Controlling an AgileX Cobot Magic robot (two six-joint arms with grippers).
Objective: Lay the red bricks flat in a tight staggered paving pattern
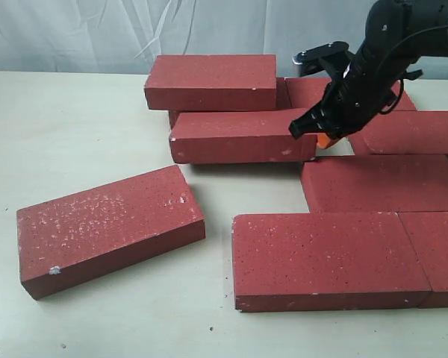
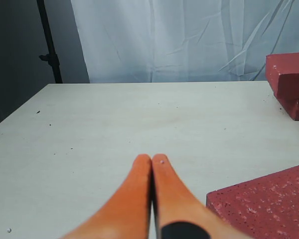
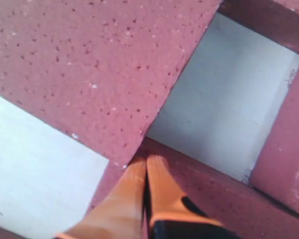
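Hovering over the bench (image 2: 114, 119), the left hand (image 2: 152, 159) is holding nothing, shut; the right hand (image 3: 145, 160), shut, is touching a red brick (image 3: 89, 64).

A robot test lab rather than a building site — a pale table (image 1: 89, 127) backed by a creased white sheet (image 1: 67, 33), a black stand (image 2: 50, 45) just beyond the table's far edge, and a black robot arm (image 1: 403, 30) above red bricks (image 1: 108, 227) on the table.

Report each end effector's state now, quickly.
Left end effector: closed, holding nothing.
Right end effector: closed, holding nothing, tips at a red brick corner.
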